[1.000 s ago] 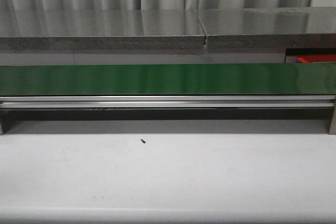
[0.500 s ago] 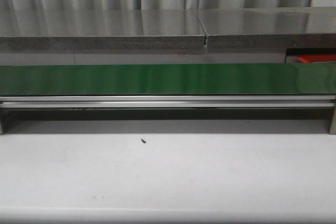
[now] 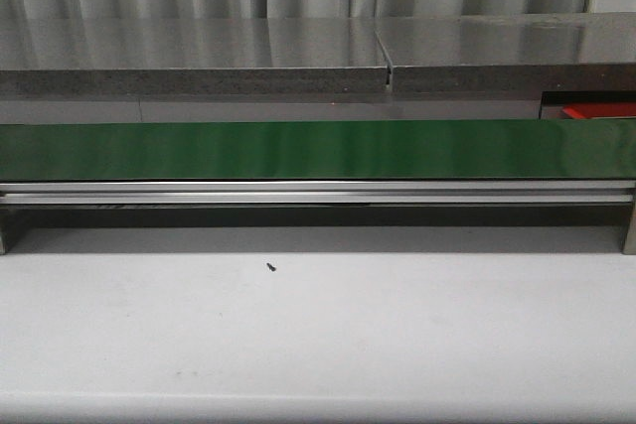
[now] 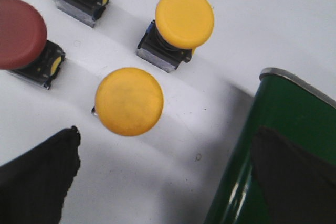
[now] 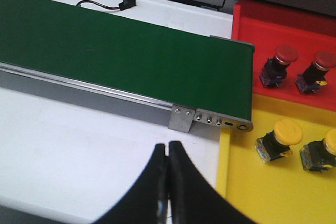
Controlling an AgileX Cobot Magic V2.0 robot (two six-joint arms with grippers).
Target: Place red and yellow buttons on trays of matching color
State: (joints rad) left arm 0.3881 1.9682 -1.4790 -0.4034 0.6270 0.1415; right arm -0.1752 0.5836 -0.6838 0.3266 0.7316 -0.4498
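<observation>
Alignment between the left gripper [image 4: 163,179] and the nearest yellow domed push button [image 4: 129,101] is what the coming move is judged to turn on. In the left wrist view that button is seen from almost straight above, its cap hiding nearly all of its base, so its long axis stands upright and points toward the camera. It lies just ahead of the gap between the two dark fingers [image 4: 39,177], which are held wide apart and grip nothing.

A second yellow-capped button on a dark blocky base [image 4: 176,27] stands a little farther off, and two red-capped buttons [image 4: 23,38] sit to one side; all rest on a smooth white table surface [image 4: 273,19], apart from one another. The end of the green conveyor belt [image 4: 273,145] is close beside one finger, so room on that side is judged to be tight.

The right gripper [image 5: 168,182] is seen with its fingers pressed together and holding nothing, over the white table beside the belt's far end. Next to it lie a red plastic tray [image 5: 252,24] and a yellow plastic tray [image 5: 247,182], each already carrying two buttons of its own colour. The left arm is clearly the nearer to the unsorted buttons.
</observation>
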